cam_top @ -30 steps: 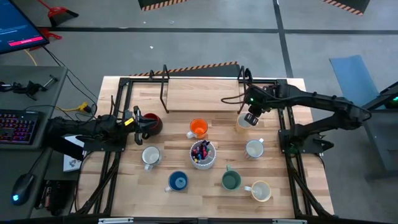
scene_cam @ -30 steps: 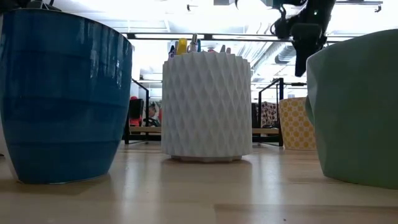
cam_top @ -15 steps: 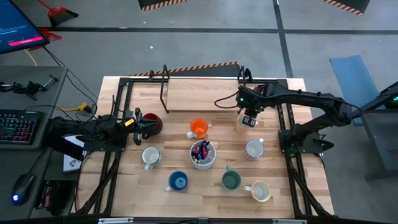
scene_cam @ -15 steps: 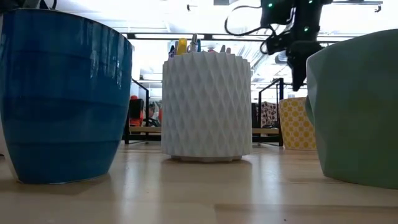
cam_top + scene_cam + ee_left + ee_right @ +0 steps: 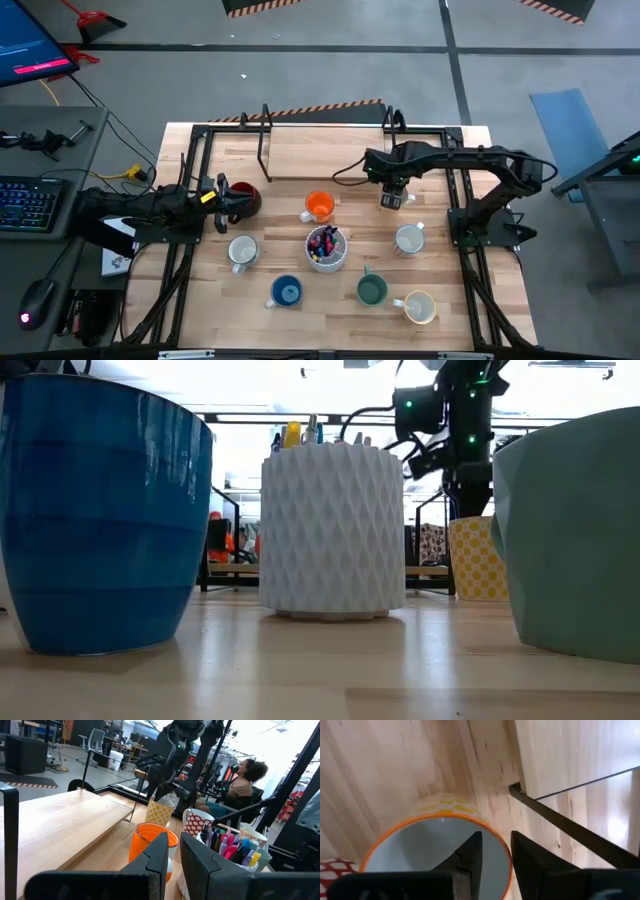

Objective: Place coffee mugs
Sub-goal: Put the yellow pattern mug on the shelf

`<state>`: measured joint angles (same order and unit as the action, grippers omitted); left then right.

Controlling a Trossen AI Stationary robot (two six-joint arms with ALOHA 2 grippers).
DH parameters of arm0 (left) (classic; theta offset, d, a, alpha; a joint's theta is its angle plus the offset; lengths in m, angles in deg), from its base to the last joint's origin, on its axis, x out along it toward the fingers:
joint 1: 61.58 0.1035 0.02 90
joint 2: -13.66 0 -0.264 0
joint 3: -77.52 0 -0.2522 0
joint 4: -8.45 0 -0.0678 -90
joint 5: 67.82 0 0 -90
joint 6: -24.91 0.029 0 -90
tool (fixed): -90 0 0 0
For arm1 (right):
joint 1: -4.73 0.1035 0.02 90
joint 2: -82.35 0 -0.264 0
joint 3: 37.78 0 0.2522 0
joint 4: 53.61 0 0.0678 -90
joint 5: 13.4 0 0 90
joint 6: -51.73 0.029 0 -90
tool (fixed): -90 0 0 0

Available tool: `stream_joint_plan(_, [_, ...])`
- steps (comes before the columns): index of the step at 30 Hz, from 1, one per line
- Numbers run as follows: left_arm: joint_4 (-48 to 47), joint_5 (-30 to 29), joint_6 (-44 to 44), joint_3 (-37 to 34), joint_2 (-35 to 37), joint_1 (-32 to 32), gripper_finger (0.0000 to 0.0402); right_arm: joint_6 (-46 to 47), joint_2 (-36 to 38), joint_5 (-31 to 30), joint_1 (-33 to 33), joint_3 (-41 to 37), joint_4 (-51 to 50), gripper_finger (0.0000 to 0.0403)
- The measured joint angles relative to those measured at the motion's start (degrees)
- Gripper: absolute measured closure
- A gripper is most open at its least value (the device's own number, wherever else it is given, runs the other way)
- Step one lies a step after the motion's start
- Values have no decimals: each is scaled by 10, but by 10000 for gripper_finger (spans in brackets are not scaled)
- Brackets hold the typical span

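Note:
My right gripper (image 5: 392,196) hangs fingers-down over the yellow-checked mug (image 5: 475,558) near the table's far right. It is open by a narrow gap. In the right wrist view one finger (image 5: 470,857) is inside the mug and the other (image 5: 530,860) outside its orange rim (image 5: 506,862); I see no touch. My left gripper (image 5: 222,200) waits at the left beside the dark red mug (image 5: 246,198), open by a slit (image 5: 173,840). The orange (image 5: 319,206), blue (image 5: 287,292), green (image 5: 372,291), two white (image 5: 242,251) (image 5: 408,239) and cream (image 5: 420,306) mugs stand upright on their bases.
The white pen cup (image 5: 326,247) stands mid-table among the mugs. A raised wooden board on a black frame (image 5: 320,150) spans the far side, close behind the yellow-checked mug. Black frame rails run along both table sides. A person (image 5: 245,780) sits beyond the table.
My right gripper has come down from above onto the yellow-checked mug and drifted a little toward the table's left, its wrist turning on the way. The mug has stayed in place.

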<state>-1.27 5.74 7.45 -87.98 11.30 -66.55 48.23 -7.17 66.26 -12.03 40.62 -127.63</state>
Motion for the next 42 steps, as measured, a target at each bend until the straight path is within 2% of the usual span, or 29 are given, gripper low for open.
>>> stream_joint_plan(12, [0,0,42,0,0,0,362,25,-23,-45,0,0,14,323])
stream_joint_plan(26, [-4,-2,42,0,0,0,362,63,-23,-14,7,1,55,323])
stream_joint_plan(28, [-7,-2,42,0,0,0,362,73,-23,-12,8,1,55,333])
stream_joint_plan(33, [-11,-2,42,0,0,0,362,91,-23,0,8,2,46,392])
stream_joint_plan(42, [-11,-3,42,0,0,0,362,114,-22,5,19,4,43,400])
